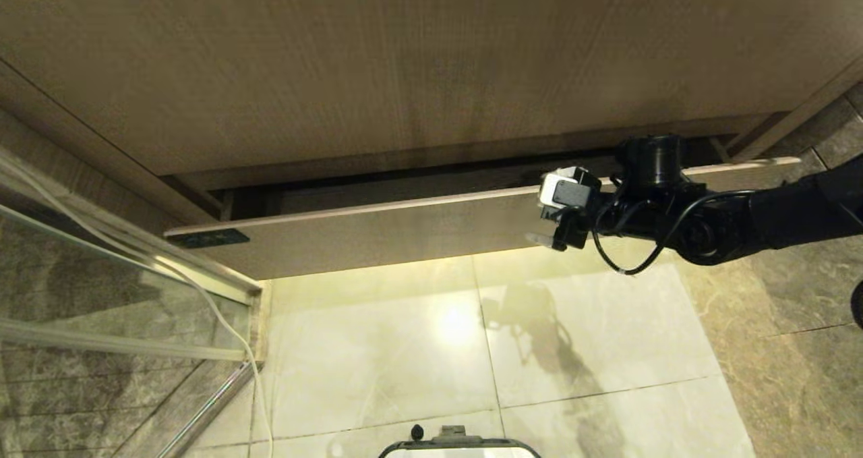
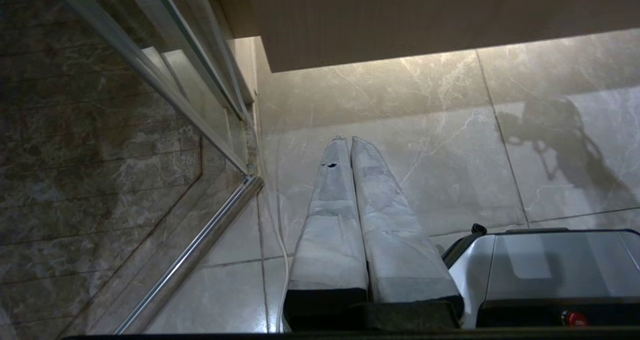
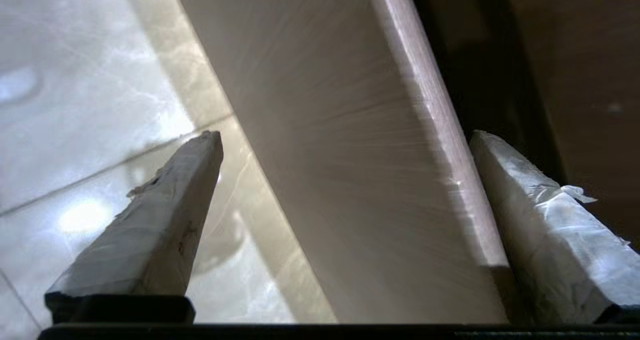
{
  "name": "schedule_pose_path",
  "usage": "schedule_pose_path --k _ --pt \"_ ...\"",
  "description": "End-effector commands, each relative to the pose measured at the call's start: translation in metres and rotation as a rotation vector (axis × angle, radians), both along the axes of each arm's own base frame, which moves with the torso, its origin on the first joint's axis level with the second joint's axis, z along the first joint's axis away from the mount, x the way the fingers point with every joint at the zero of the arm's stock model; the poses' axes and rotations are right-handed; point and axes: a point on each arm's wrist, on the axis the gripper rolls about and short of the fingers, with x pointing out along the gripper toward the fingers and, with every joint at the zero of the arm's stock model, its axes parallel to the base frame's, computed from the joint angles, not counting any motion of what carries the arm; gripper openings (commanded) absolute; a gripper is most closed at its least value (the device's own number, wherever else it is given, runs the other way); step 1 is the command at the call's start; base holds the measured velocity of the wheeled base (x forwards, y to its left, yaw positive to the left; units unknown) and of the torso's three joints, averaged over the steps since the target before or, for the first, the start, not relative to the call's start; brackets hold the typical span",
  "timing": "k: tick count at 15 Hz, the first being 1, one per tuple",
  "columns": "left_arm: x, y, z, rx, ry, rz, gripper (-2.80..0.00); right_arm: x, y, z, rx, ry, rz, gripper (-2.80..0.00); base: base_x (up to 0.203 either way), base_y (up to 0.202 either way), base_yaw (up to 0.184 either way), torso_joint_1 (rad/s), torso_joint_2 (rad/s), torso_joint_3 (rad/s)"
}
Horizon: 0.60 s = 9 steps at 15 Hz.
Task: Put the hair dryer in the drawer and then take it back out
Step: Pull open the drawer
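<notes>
- Straddling the drawer [image 3: 350, 180] front, right gripper [image 3: 345, 144] fingers [image 3: 160, 215] spread wide: one outside, one inside.
- Left gripper [image 2: 348, 142] fingers pressed together over the floor [image 2: 450, 129].
- Hair dryer nowhere visible.

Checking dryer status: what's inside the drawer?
Only a dark gap shows behind the wide light-wood drawer front, slightly open. Its interior is hidden by the taller wood panel above; no hair dryer is visible.

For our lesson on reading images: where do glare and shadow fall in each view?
Head view: glare spot on the floor tiles, arm's shadow beside it. Left wrist view: the same shadow on the tiles. Right wrist view: glare on tile, drawer front lit, dark gap behind.
</notes>
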Motion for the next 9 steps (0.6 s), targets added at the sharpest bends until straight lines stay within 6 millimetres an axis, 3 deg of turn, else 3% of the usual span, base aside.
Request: schedule_pose_path --k 1,6,9 --pt "0.000 0.000 0.000 0.000 0.001 0.000 -2.80 -0.007 -0.002 -0.001 0.007 0.038 -0.002 0.00 0.000 0.000 0.000 0.000 0.00 0.000" --pt "0.000 0.000 0.000 0.000 0.001 0.000 -2.80 -0.037 -0.018 0.011 0.006 0.175 -0.036 0.00 0.000 0.000 0.000 0.000 0.00 0.000" --pt "0.000 0.000 0.000 0.000 0.001 0.000 -2.80 -0.078 -0.035 0.015 0.006 0.333 -0.074 0.00 0.000 0.000 0.000 0.000 0.00 0.000"
